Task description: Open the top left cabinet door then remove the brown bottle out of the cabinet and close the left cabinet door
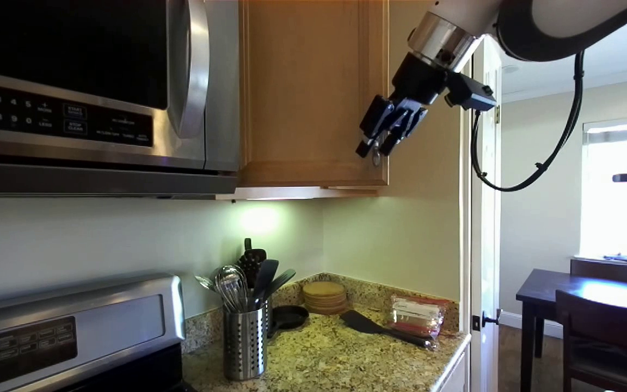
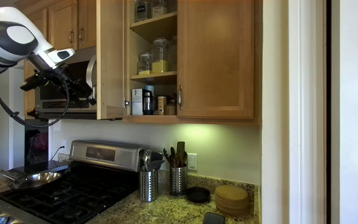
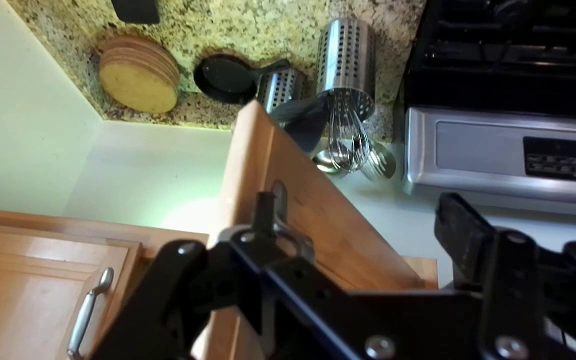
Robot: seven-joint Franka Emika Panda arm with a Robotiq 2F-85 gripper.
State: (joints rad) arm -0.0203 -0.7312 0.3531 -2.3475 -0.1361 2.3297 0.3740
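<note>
The top left cabinet door [image 1: 313,92] stands swung open; its inner side shows in an exterior view [image 2: 110,62], and it also shows in the wrist view [image 3: 328,230]. Its silver handle [image 1: 376,157] lies at my fingertips; in the wrist view the handle [image 3: 282,200] is close beside the left finger, on the inner side. My gripper [image 1: 376,147] is open, its fingers wide apart in the wrist view [image 3: 358,202]. The cabinet [image 2: 149,119] is open on its left side. The brown bottle [image 2: 161,105], a small brown cylinder, stands on its lowest shelf.
The right door [image 2: 216,56] is shut. A box [image 2: 137,102] and a dark bottle [image 2: 148,104] stand left of the brown bottle, a jar [image 2: 170,107] right of it. The microwave [image 1: 183,136] is behind the open door. Utensil holders [image 2: 149,185] stand on the counter [image 1: 313,348].
</note>
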